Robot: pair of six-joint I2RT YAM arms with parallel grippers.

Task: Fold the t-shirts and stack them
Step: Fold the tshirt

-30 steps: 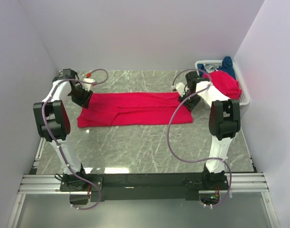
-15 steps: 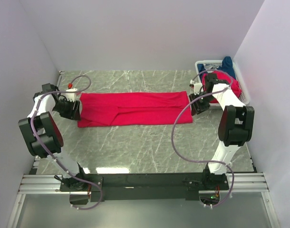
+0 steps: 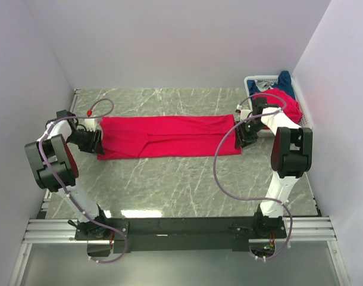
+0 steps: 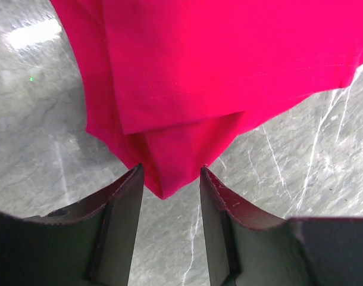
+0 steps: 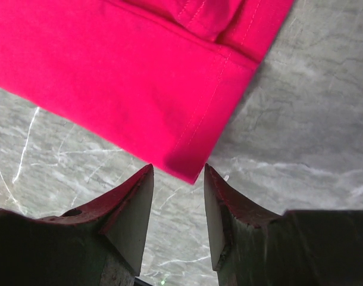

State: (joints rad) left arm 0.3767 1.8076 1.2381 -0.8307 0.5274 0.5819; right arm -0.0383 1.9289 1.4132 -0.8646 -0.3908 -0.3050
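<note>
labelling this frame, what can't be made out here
Top external: the right arm covers part of the white mesh basket; how many shirts lie under its red shirt and dark blue shirt is hidden.
Top external: the fingers of the left gripper and right gripper are too small to judge.
Wrist views: frame edges cut off the flat red t-shirt; only one corner shows in each.

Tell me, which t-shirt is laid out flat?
The red t-shirt stretched across the marble table; the other red t-shirt and the dark blue t-shirt sit crumpled in the white basket at the far right.
</note>
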